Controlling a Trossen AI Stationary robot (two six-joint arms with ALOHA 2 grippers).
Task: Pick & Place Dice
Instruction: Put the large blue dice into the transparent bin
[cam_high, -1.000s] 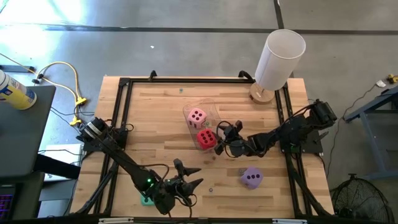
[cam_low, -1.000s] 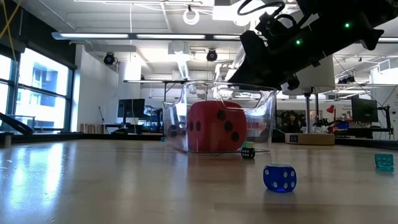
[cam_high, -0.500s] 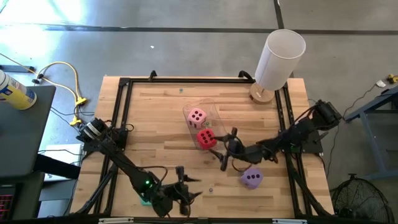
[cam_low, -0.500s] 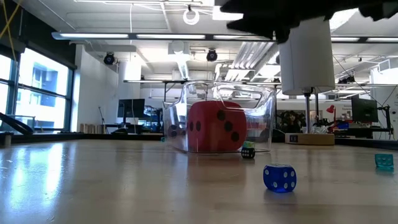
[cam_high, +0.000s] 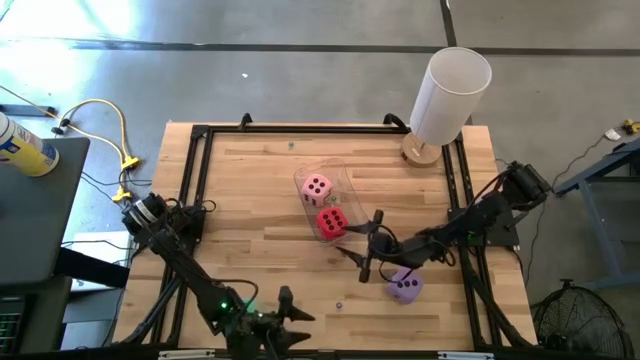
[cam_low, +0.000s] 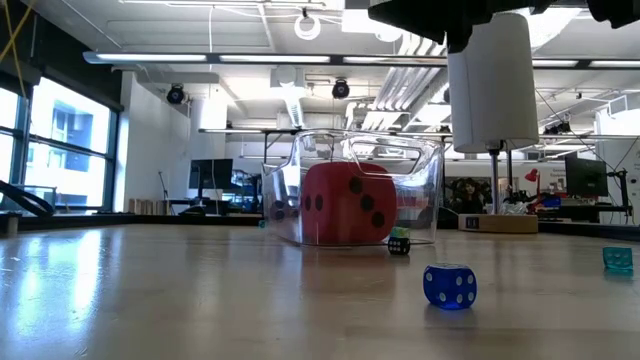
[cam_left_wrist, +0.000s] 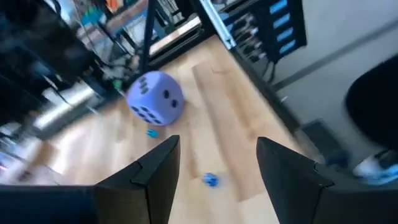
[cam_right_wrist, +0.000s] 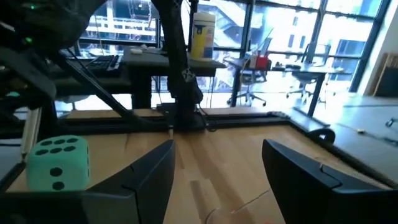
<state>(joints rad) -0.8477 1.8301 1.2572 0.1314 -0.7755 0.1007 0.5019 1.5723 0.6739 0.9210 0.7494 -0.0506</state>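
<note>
Hovering open and empty, the right tool (cam_high: 362, 252) sits just beside the purple die (cam_high: 405, 287) — nearer than the left tool (cam_high: 285, 318), also open, at the bench (cam_high: 250, 190) front edge. Red die (cam_high: 332, 223) and pink die (cam_high: 317, 187) lie in the bin (cam_high: 305, 178); the green die (cam_right_wrist: 55, 163) lies near the left arm.

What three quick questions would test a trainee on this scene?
1. True or false: the purple die lies outside the bin.
2. How many dice sit in the bin?
3. The left end effector and the right end effector are both: A open, B shut on dice, C out of view.

Key: 1 true. 2 two, the red die and the pink die. 3 A.
</note>
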